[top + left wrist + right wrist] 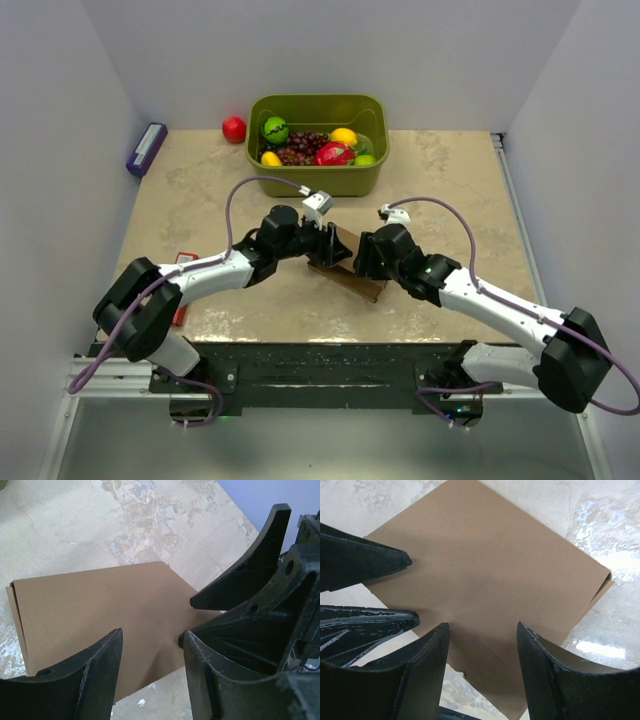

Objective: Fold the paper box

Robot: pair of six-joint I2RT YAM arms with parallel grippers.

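Centrally in the top view, both arms reach inward and meet over the paper box (490,555), which sits on the beige marbled worktop (440,180) just below the olive-green tub (318,182). The left claw (152,636) hangs over the box's plain brown panel with its jaws spread and bare cardboard showing in the gap between them; it grasps nothing. The right claw (483,627) is likewise released, its two fingers straddling open space above the same panel. The claws sit very close together. In the left wrist view a finger (245,570) of the right claw juts in from the upper right, and two tips of the left claw enter the right wrist view from its left edge. A folded edge of the box shows at the left of the left wrist view. The tub holds grapes (303,148) and other fruit. A red ball-shaped fruit (234,129) lies just left of the tub, and a purple pack (146,148) rests by the wall at upper left.
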